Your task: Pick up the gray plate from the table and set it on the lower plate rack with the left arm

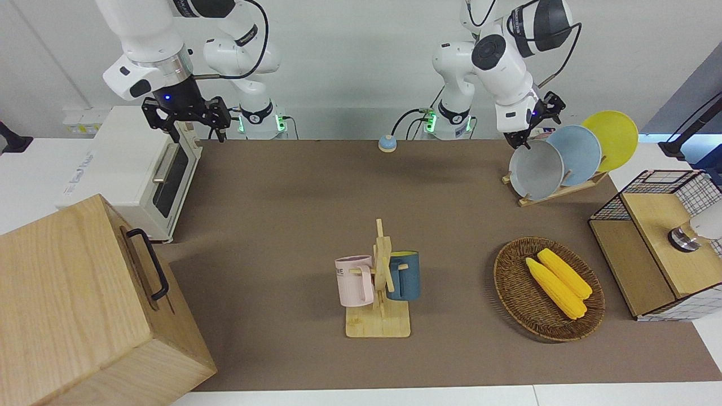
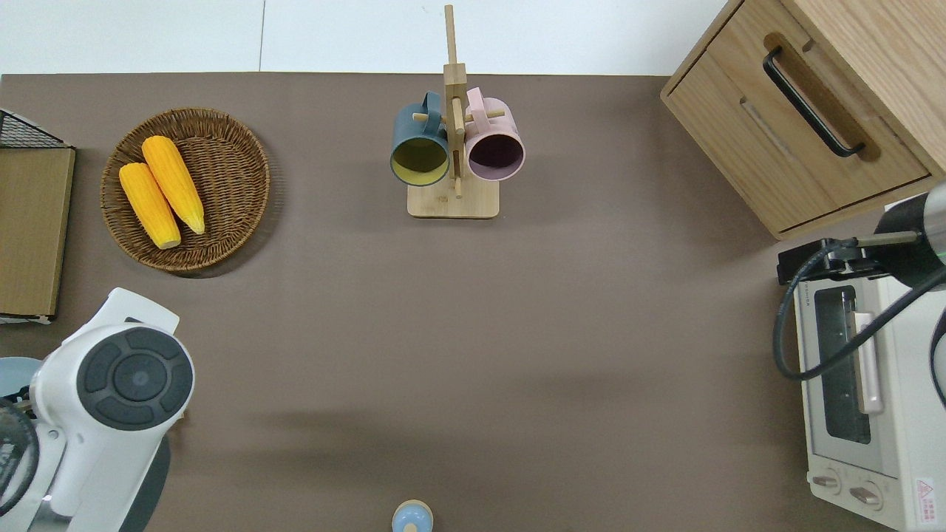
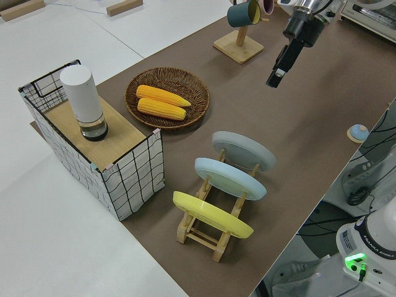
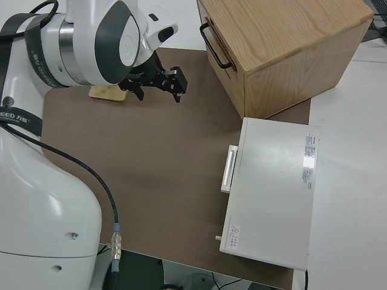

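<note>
Gray plate [image 1: 536, 169] stands slotted in the rack [image 1: 555, 192], pegs propping it; left gripper [image 1: 527, 138] open above it, clear of its rim; right arm parked.

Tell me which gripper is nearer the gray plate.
Left. The left gripper is above the gray plate, which stands in the lower plate rack; the right arm is parked.

Your workspace: plain pale room

Look toward 12 o'clock in the front view: a bare white wall [image 1: 350, 51] under even light. White surfaces [image 1: 34, 175] flank the brown cover, and a wooden cabinet [image 1: 79, 304] sits at 8 o'clock.
</note>
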Controlling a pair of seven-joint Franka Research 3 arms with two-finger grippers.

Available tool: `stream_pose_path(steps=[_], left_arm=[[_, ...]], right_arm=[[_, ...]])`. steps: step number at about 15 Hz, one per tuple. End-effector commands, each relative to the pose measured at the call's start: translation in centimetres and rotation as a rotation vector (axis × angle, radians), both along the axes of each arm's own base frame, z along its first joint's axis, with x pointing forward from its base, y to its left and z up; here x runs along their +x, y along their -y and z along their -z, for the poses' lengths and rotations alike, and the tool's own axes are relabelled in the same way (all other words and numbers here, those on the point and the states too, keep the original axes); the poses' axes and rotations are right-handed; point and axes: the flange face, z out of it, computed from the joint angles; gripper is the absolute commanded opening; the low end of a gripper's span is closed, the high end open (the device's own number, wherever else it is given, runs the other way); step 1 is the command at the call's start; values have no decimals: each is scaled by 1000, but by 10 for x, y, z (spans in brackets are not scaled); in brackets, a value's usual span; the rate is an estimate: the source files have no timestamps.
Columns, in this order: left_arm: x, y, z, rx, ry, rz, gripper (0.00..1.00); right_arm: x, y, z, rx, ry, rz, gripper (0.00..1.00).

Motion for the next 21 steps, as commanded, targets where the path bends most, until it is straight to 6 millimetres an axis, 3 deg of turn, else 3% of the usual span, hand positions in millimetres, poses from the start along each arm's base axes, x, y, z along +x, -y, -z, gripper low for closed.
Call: stream_pose_path(steps=[1, 8, 11, 15, 18, 21], left_arm=[[16, 38, -29, -114, -47, -21, 1000], [11, 75, -73, -383, -52, -15, 1000], [11, 82, -98, -521, -95, 118, 1000], [23, 84, -103, -651, -133, 367, 1000], [40, 73, -92, -663, -115, 365, 1000], [45, 72, -91, -663, -102, 369, 1000]], right_arm=[[0, -1, -3, 3, 5, 2, 983], [0, -1, -3, 3, 5, 2, 983], [0, -1, -3, 3, 5, 2, 983], [0, -1, -3, 3, 5, 2, 983], [0, -1, -3, 3, 5, 2, 983], [0, -1, -3, 3, 5, 2, 983]])
